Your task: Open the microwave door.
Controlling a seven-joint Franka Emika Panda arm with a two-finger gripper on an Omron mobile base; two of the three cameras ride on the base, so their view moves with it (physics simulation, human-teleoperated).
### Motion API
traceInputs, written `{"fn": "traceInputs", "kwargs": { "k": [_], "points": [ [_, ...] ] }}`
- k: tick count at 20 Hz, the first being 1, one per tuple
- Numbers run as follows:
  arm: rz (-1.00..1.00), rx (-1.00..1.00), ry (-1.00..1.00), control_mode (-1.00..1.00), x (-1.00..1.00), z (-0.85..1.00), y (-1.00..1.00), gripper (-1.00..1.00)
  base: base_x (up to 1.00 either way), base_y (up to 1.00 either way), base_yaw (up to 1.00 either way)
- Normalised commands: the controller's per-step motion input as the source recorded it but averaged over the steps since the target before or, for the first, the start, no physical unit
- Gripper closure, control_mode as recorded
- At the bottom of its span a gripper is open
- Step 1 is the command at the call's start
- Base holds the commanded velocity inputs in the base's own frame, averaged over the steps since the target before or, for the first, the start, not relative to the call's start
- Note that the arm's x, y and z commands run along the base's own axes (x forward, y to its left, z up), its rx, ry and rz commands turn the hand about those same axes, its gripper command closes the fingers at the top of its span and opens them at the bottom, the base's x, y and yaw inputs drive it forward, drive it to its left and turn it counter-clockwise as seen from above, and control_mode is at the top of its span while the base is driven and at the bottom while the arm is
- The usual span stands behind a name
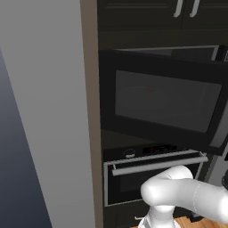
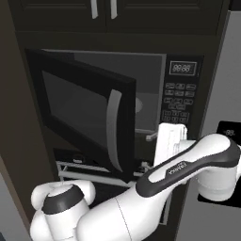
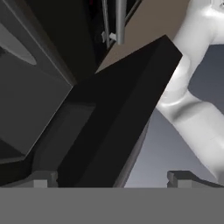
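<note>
Glossy black microwave door point(image 2: 84, 113), grey window, grey handle point(image 2: 113, 129).

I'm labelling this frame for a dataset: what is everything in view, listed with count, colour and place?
microwave: one, black, built into the dark cabinet column.
microwave door: one, black with grey window, swung partly open to the left.
door handle: one, grey, curved, vertical, on the door's free edge.
keypad: one, black with grey buttons, right of the microwave's cavity.
oven: one, black with a horizontal silver bar handle, below the microwave.
upper cabinet doors: two, dark with silver handles, above the microwave.
side panel: one, grey, left of the column.
arm: one, white with dark joints.
fingers: two, grey, spread open around the door's edge.
</note>
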Motion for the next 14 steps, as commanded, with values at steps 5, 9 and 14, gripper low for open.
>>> {"fn": "traceInputs", "kwargs": {
  "k": [5,9,14],
  "points": [
    [0.02,0.0,0.05,-1.0,-0.19,-0.02,0.26,-1.0,0.0,0.0,0.0],
    [0.01,0.0,0.0,-1.0,0.0,0.0,0.26,-1.0,0.0,0.0,0.0],
    [0.05,0.0,0.0,-1.0,0.2,0.0,0.08,-1.0,0.0,0.0,0.0]
  ]
}}
